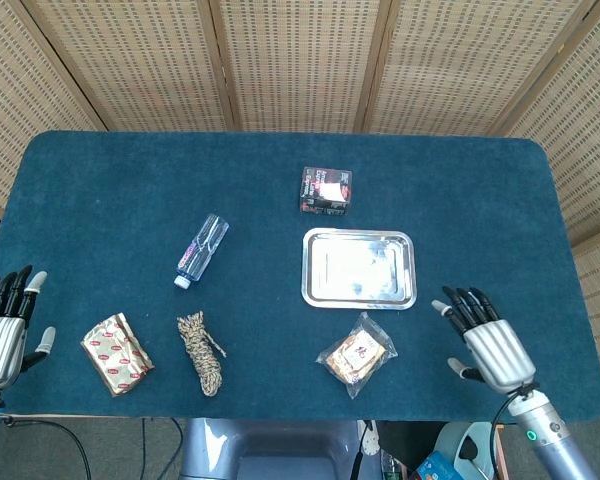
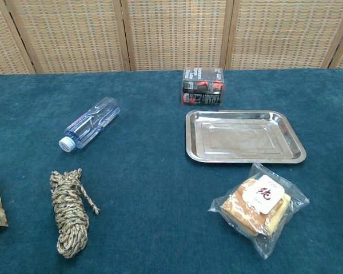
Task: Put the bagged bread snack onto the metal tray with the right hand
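While the clear plastic bag of sliced bread snack (image 1: pixel 356 354) lies flat on the blue cloth-covered table (image 1: pixel 130 190) at lower centre of the head view, just below the rectangular shiny metal tray (image 1: pixel 359 268) and apart from it, the task appears to be at the approach step: nothing is grasped yet. The right hand (image 1: pixel 485 338), at lower right of the frame, hangs near the bag's right side with fingers extended and slightly apart, holding and touching nothing. The next move calls for that hand to travel leftward, settle over the bag and close on its crinkled film without crushing the contents. The left hand (image 1: pixel 2 325), at the lower left edge, is likewise spread and empty. In the chest view only a sliver shows at the right edge.
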Controlling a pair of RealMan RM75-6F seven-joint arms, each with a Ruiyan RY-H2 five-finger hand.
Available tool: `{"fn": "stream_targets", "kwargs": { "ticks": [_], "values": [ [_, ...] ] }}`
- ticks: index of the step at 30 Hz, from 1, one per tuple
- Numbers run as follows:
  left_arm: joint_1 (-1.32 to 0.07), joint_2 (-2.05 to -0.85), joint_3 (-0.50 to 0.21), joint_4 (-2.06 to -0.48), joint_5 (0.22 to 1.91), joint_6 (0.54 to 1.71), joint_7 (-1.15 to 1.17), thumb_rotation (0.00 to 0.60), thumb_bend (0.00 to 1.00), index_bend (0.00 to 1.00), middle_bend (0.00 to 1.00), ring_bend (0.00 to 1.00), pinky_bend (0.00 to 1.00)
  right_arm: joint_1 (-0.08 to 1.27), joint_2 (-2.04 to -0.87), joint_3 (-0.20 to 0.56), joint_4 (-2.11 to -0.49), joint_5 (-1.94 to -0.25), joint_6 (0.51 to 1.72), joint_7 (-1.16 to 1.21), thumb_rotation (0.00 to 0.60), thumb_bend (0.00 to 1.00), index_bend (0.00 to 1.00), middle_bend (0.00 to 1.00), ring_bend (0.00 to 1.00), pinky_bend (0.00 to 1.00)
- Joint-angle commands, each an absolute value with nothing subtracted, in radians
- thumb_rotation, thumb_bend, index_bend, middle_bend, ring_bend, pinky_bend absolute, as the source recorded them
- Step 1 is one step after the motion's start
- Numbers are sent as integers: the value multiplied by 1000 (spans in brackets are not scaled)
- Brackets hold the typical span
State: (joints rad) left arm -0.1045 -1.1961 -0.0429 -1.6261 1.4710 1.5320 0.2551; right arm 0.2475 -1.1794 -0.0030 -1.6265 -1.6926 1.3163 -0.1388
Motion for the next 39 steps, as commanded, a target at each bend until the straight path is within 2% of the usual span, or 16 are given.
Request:
{"fn": "stream_targets", "kwargs": {
  "ticks": [1,5,13,18,26,39],
  "values": [
    [-103,-1199,-42,-1629,1469,1530,260,588,410,0,0,0,0,266,-1195,-28,-1645,-1735,1290,-201,600,224,65,0,0,0],
    [-101,-1194,-35,-1637,1475,1523,238,594,410,0,0,0,0,270,-1213,-48,-1669,-1754,1257,-307,600,223,7,0,0,0],
    [-69,-1196,-24,-1615,1486,1560,217,593,411,0,0,0,0,274,-1258,-118,-1695,-1848,1223,-388,600,223,7,0,0,0],
    [-59,-1197,-21,-1610,1498,1576,209,593,410,0,0,0,0,288,-1285,-136,-1695,-1864,1181,-409,600,224,7,0,0,0],
    [-61,-1208,-21,-1594,1507,1568,204,593,410,0,0,0,0,359,-1311,-97,-1733,-1798,1047,-428,600,224,7,0,0,0],
    [-46,-1208,-29,-1566,1496,1579,156,593,410,0,0,0,0,451,-1350,-47,-1764,-1713,904,-485,600,224,7,0,0,0]
  ]
}}
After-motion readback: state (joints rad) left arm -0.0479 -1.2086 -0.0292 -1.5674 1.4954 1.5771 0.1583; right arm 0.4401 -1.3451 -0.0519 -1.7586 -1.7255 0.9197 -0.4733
